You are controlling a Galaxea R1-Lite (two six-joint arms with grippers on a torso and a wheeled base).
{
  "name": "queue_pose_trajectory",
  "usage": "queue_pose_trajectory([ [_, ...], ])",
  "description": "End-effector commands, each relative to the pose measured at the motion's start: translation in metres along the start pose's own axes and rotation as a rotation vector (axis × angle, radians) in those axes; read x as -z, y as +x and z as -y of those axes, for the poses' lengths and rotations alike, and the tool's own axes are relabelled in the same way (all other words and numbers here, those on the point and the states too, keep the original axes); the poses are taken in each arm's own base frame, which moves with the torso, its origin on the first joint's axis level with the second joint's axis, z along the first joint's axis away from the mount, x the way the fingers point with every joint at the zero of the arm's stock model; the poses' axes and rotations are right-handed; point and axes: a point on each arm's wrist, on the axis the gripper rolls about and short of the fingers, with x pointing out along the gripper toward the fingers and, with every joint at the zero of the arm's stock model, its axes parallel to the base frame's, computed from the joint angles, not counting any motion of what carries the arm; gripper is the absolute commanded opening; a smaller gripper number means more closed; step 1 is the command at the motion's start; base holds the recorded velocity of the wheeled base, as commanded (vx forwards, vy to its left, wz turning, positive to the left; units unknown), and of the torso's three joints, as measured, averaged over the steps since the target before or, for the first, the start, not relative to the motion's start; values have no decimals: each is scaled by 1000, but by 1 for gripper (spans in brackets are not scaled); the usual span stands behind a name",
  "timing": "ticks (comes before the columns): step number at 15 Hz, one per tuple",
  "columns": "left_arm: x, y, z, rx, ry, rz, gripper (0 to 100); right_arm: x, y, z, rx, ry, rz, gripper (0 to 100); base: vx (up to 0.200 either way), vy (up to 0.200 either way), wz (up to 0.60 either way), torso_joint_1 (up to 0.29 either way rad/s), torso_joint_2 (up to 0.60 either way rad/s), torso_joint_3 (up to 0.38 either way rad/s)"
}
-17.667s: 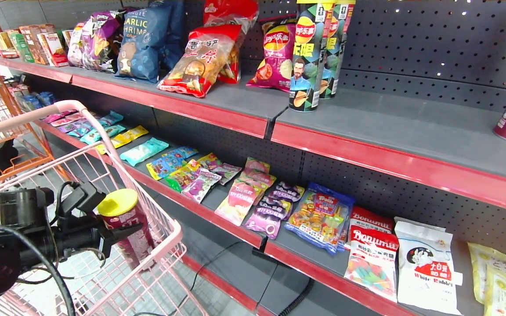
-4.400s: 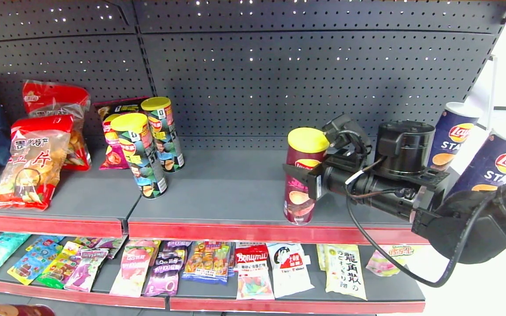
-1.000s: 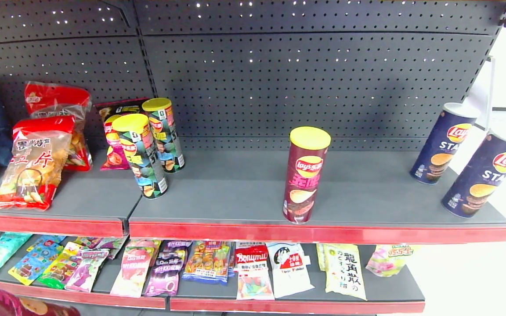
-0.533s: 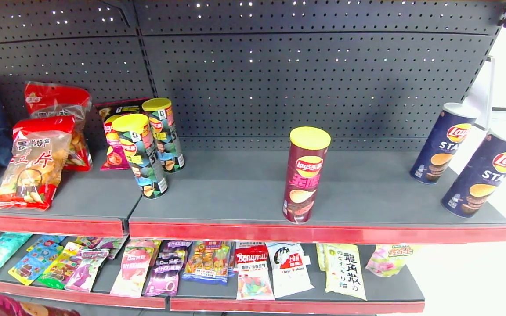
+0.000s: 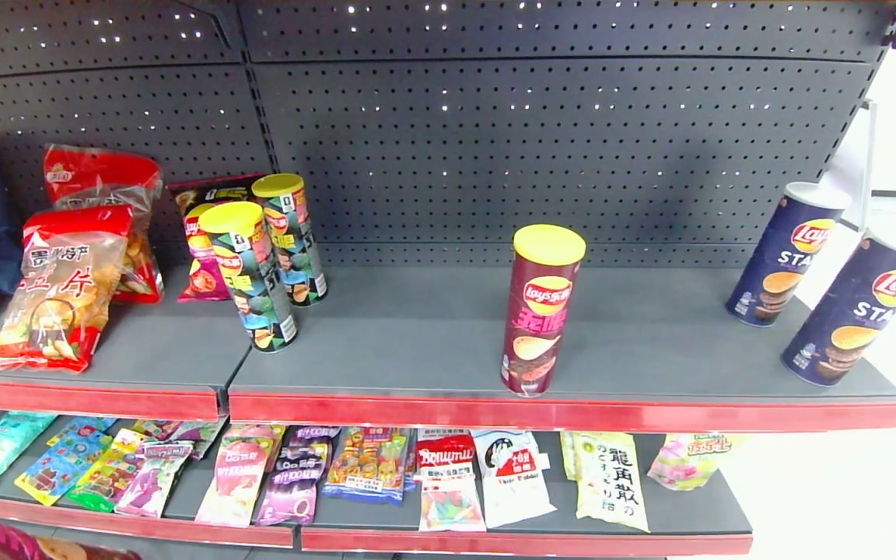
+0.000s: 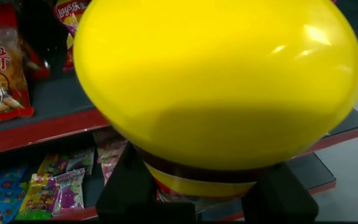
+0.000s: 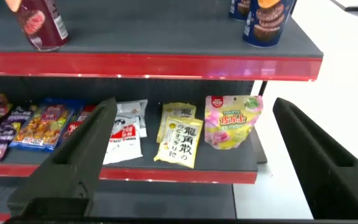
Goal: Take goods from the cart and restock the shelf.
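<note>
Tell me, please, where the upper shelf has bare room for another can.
The upper shelf is bare between the green cans and the maroon can, and again between it and the blue cans. Its left end is crowded with bags. The left end effector holds a yellow-lidded can.

Maroon can (image 5: 537, 327), yellow lid (image 5: 548, 244); red shelf edge (image 5: 565, 414).

Two green cans (image 5: 250, 272), one maroon can (image 5: 541, 311), two blue cans (image 5: 786, 257) are standing on the shelf (image 5: 417, 334) — two red bags (image 5: 59, 288) lying alongside.
</note>
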Motion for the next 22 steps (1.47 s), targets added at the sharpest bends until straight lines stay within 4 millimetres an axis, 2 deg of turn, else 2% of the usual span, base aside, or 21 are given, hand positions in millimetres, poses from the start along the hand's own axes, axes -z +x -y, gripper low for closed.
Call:
queue_pose_trajectory([
  [1,-1,-1,0,-1,3,4,0,1,-2,0,-5,1,29,100,0,0,0,0,0,0],
  [6,-2,0,0,-1,2,6,0,1,-2,0,-2,7,29,100,0,0,0,0,0,0],
  [13,-5,-1,0,-2,5,11,0,1,-2,0,-2,7,29,100,0,0,-600,6,0,3],
  [16,-8,2,-2,-4,1,0,0,1,-2,0,-4,7,27,100,0,0,0,0,0,0],
  [18,-14,10,-7,1,-12,-24,0,1,-2,0,-2,7,27,100,0,0,0,0,0,0],
  [21,-32,48,-28,14,-40,-78,0,1,-2,0,-4,8,27,100,0,0,0,0,0,0],
  [22,-34,55,-32,15,-40,-79,0,1,-2,0,-4,10,29,100,0,0,0,0,0,0],
])
